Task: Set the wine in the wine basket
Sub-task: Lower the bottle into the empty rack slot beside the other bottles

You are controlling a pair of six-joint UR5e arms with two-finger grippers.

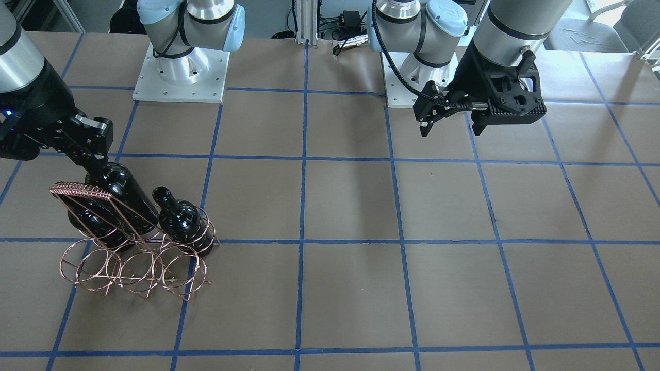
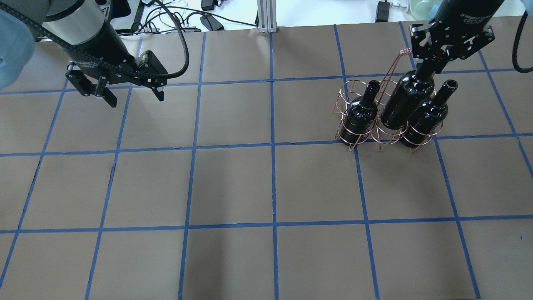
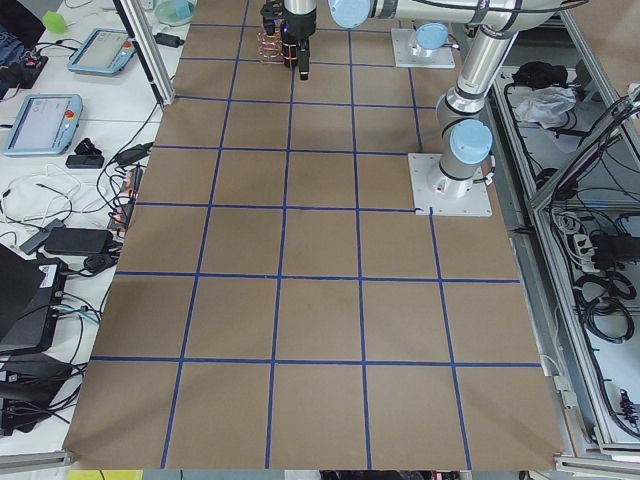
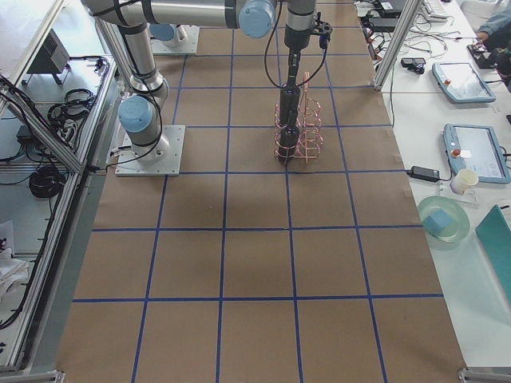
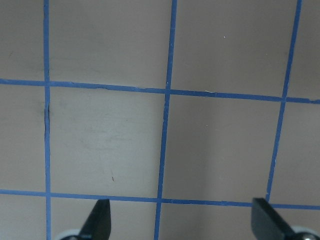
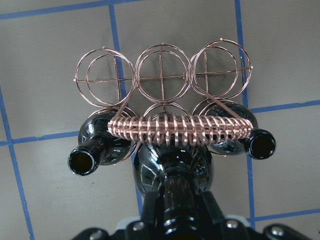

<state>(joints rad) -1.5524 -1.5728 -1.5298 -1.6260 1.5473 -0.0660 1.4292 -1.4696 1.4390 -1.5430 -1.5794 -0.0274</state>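
The copper wire wine basket (image 2: pixel 347 89) stands at the table's right side. Two black wine bottles (image 2: pixel 360 114) (image 2: pixel 427 118) stand in the outer rings of one row. My right gripper (image 2: pixel 429 66) is shut on the neck of a third wine bottle (image 2: pixel 406 102). It hangs upright between them, higher than they are, with its base at the middle ring. The right wrist view shows this bottle (image 6: pixel 172 172) just behind the coil-wrapped handle (image 6: pixel 180 129), and the other row's three rings (image 6: pixel 161 75) hold nothing. My left gripper (image 2: pixel 136 99) is open and empty, far off at the left.
The table (image 2: pixel 266 187) is brown paper with a blue tape grid. The arm bases (image 1: pixel 180 72) stand at the robot's edge. Cables and devices lie beyond the far edge (image 2: pixel 208 21). The left wrist view shows only bare table (image 5: pixel 165 100) under the open fingers (image 5: pixel 97 220).
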